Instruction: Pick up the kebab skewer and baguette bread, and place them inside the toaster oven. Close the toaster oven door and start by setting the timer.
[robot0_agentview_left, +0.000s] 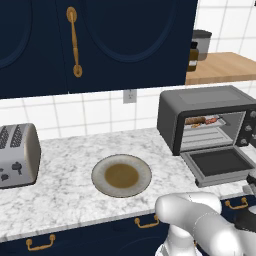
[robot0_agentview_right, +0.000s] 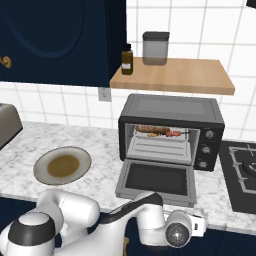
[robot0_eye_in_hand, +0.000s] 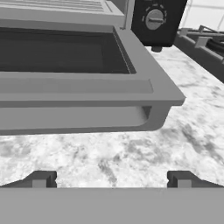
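At nine o'clock sits the empty plate. The toaster oven stands at centre, baguette bread and kebab skewer on its rack, the toaster oven door dropped flat. My gripper hangs at six o'clock below the handle, jaws spread wide, holding nothing.

The dark grey boxy toaster oven stands on the marbled worktop against the tiled wall, with round knobs down its right side. Its drop-down front door, a grey frame around dark glass, lies fully open and flat, pointing towards the worktop's front edge, with its grey bar handle along the outer edge. Inside, on the wire rack, the short brown-tan baguette bread lies on the left and the thin kebab skewer with reddish chunks just beside it on the right.
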